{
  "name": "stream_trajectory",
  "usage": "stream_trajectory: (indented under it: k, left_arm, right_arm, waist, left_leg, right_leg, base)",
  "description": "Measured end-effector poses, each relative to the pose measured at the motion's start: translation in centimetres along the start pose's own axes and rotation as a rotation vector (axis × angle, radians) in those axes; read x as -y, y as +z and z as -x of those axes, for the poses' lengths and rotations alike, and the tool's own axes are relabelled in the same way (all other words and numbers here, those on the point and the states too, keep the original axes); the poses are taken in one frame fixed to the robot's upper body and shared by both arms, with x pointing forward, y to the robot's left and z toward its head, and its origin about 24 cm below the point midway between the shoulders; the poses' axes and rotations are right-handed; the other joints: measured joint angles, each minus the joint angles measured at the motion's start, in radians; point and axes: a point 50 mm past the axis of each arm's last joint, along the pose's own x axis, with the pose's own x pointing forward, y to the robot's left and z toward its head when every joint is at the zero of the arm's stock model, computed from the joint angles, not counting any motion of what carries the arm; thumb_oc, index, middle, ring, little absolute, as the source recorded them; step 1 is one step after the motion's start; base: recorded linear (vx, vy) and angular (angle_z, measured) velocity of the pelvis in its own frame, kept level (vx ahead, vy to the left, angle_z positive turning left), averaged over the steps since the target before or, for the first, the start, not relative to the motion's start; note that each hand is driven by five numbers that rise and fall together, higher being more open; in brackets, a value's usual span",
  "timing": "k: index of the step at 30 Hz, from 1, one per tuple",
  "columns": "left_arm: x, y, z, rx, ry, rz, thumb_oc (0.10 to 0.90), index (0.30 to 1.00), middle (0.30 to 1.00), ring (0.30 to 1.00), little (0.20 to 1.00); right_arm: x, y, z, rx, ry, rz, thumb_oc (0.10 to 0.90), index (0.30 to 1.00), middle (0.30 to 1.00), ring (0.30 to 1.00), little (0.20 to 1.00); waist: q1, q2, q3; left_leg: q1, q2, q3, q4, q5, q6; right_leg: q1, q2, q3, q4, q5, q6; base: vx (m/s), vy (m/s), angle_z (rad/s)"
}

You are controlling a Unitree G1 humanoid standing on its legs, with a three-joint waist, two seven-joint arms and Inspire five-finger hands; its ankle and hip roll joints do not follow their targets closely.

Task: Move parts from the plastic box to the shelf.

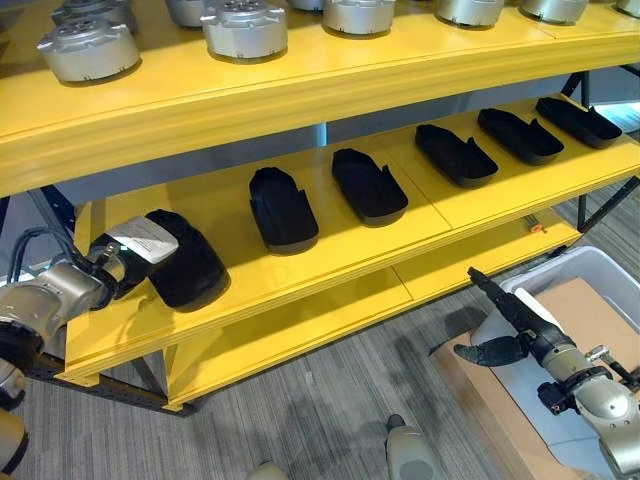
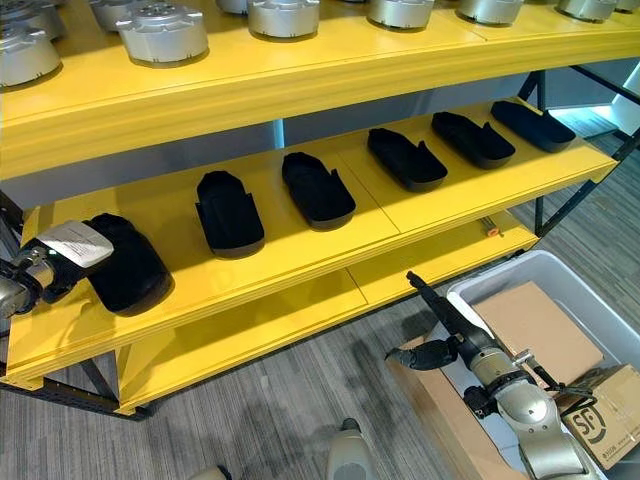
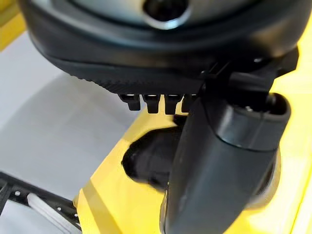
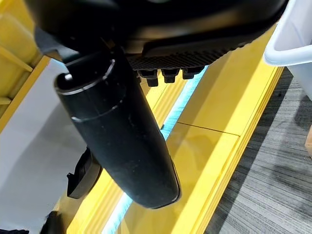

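A black moulded part point(image 1: 190, 265) lies at the left end of the yellow middle shelf point(image 1: 400, 235). My left hand point(image 1: 112, 268) is against its left end, and the white-covered back of the hand lies over its top. The fingers look straight; the left wrist view shows the thumb point(image 3: 219, 170) with the dark part point(image 3: 146, 161) past it on the shelf. My right hand point(image 1: 505, 325) hovers open and empty above the floor, just left of the white plastic box point(image 2: 560, 262).
Several more black parts point(image 1: 368, 185) lie in a row along the middle shelf. Silver round housings point(image 1: 245, 28) stand on the top shelf. A cardboard sheet point(image 2: 535, 325) lies in the plastic box, with a brown carton point(image 2: 600, 400) beside it. The bottom shelf point(image 1: 300, 330) is low.
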Motion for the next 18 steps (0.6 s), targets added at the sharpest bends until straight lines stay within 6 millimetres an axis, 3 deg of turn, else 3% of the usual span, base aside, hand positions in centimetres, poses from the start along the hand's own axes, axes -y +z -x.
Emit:
stream_trajectory:
  k: [6,13,18]
  left_arm:
    - [-0.2,-0.7,0.2,-0.055,0.024,0.059,0.9,1.0,1.0,1.0,1.0]
    - [-0.8,-0.6,0.8,-0.063,0.093,0.106,0.9,1.0,1.0,1.0,1.0]
    - [-0.2,0.3,2.9,-0.077,0.179,0.277,0.9,1.0,1.0,1.0,1.0]
  right_arm:
    - [-0.5,-0.7,0.6,-0.038,0.014,-0.012,0.9,1.0,1.0,1.0,1.0]
    - [-0.7,-1.3,1.2,-0.061,-0.001,-0.041,0.9,1.0,1.0,1.0,1.0]
    - [-0.2,-1.8,1.6,-0.079,-0.067,-0.09,0.9,1.0,1.0,1.0,1.0]
  waist:
    - [0.003,0.001,0.0]
    - [0.033,0.001,0.0]
    - [0.057,0.001,0.0]
  left_leg:
    - [0.005,-0.007,-0.009,-0.007,0.002,0.001]
    - [0.006,-0.011,-0.022,-0.018,0.006,0.001]
    - [0.007,-0.012,-0.027,-0.028,0.008,0.0]
  right_leg:
    - [0.016,-0.007,-0.015,-0.011,0.002,0.003]
    - [0.028,-0.011,-0.031,-0.013,0.002,0.006]
    - [0.034,-0.01,-0.04,-0.02,0.0,0.005]
  base:
    - [0.0,-0.018,0.06]
    - [0.01,-0.013,0.05]
    - [0.01,-0.016,0.03]
